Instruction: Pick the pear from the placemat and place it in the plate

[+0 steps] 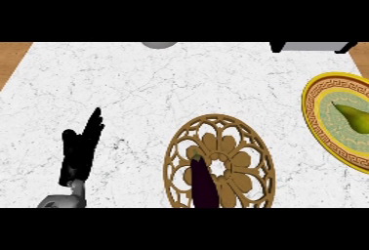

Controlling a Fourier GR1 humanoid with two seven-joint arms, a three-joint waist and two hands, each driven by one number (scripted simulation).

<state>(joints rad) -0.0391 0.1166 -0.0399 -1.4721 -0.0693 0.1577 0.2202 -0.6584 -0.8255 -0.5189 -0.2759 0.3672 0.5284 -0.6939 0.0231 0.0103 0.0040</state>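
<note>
The pear [353, 118] lies inside the plate [314, 100] at the right edge of the frame, a little above mid-height. It is olive green, tilted, with its narrow end toward the upper left and its fuller end toward the lower right, where the frame edge cuts it off. The plate has a yellow rim, a band of dark key pattern and a pale green centre; the pear rests on that centre. Only the plate's left part is in view.

The placemat [249, 146] sits at the lower centre of the frame, well apart from the plate. It is a round, golden-brown openwork piece with a flower-like pattern through which the white marble counter [144, 93] shows. A dark purple, elongated object [202, 183] lies on it, running from near the mat's middle down to the lower edge of the view; it is an eggplant.

The left hand [79, 149] shows at the lower left, above its grey forearm, with its fingers straight and pointing up toward the top of the frame, holding nothing and resting clear of the mat. The right hand cannot be made out in this view.

At the top edge, a grey rounded shape [159, 44] shows near the centre and a grey box-like shape [311, 46] toward the upper right. Wood-coloured strips border the counter at the upper corners.
</note>
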